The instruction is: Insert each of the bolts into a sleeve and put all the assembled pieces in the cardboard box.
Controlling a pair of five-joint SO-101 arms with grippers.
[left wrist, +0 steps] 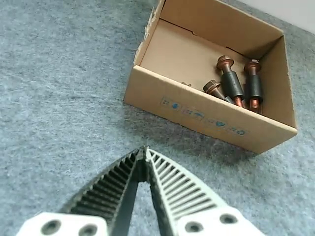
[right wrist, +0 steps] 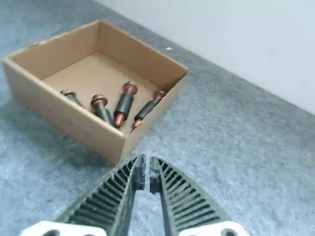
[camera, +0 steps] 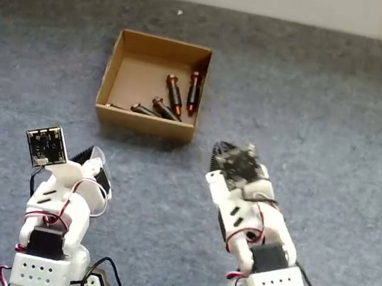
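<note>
Hovering closed and empty at seven and four o'clock from the brown cardboard box (camera: pixel 144 122): black ribbed left gripper (left wrist: pixel 145 150), right gripper (right wrist: pixel 146 160); advising retreating gently, sparing four black-sleeved copper bolts (camera: pixel 175 95) inside.

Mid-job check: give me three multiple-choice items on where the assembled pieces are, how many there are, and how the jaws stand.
1. Where are the assembled pieces?
A) on a metal tray
B) in the cardboard box
C) held by an arm

2. How many are there?
A) two
B) four
C) six

3. How do the jaws of the left gripper and right gripper stand?
A) shut, empty
B) wide open
C) clamped on a bolt

Answers:
1 B, all lie on the box floor.
2 B, four sleeved bolts show.
3 A, each wrist view shows its jaws closed on nothing.
</note>
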